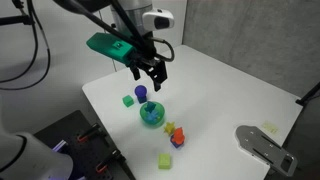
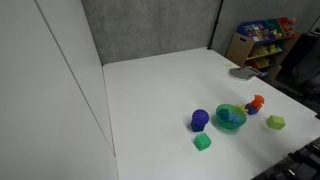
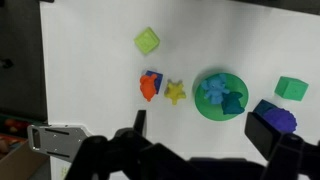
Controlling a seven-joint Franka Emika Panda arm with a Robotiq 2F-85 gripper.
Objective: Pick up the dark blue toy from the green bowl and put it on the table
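Fingers (image 3: pixel 270 135) spread wide and empty — high above the table, not yet near the dark blue toy (image 3: pixel 236 102) at the green bowl's (image 3: pixel 201 108) four o'clock.

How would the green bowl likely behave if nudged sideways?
The green bowl looks like small glossy plastic, so it is probably light and would slide on the smooth white table rather than resist. It looks low and wide, so tipping seems unlikely. The small toys inside probably add little weight.

I can read no text, label, brand, number or sign anywhere in my 3 views.
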